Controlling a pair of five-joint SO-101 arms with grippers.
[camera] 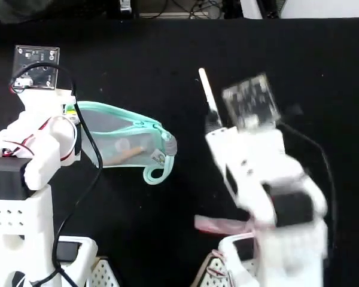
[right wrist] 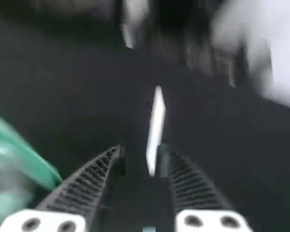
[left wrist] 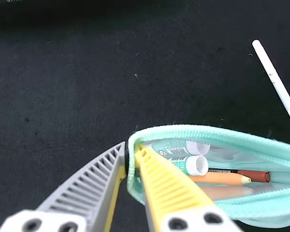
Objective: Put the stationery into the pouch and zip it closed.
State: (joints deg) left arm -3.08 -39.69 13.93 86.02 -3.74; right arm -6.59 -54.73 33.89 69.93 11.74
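Mint-green pouch (camera: 122, 143) left of centre on the black counter (camera: 137, 54), mouth gaping. Left-end rim clenched between the two fingers of the left gripper (left wrist: 130, 151). Already inside: white-capped glue stick (left wrist: 191, 164), pencil (left wrist: 222, 179), dark red pen (left wrist: 249, 175).

Soft, limp fabric, likely to sag or slide if unbraced. Grasp at the left end should serve both to prop the mouth and to anchor against the zip. Grey zip pull (camera: 169, 143) at the right end looks small and probably fiddly. Loop (camera: 155, 175) just near of it.

Right of the pouch and well apart: white pen (camera: 206, 89), flat on the counter, running far to near. Judged light, stiff, smooth and round, so apt to roll or squirt out. Best taken mid-barrel, across the width.

Right gripper (right wrist: 137, 153) spread, moving high above the pen's near end, not clenched on it as far as can be judged.

Possible snags: black cable (camera: 99, 164) draped across the pouch's left end. Pink strip (camera: 224, 226) near, by the right arm's base, off the pen-to-pouch line.
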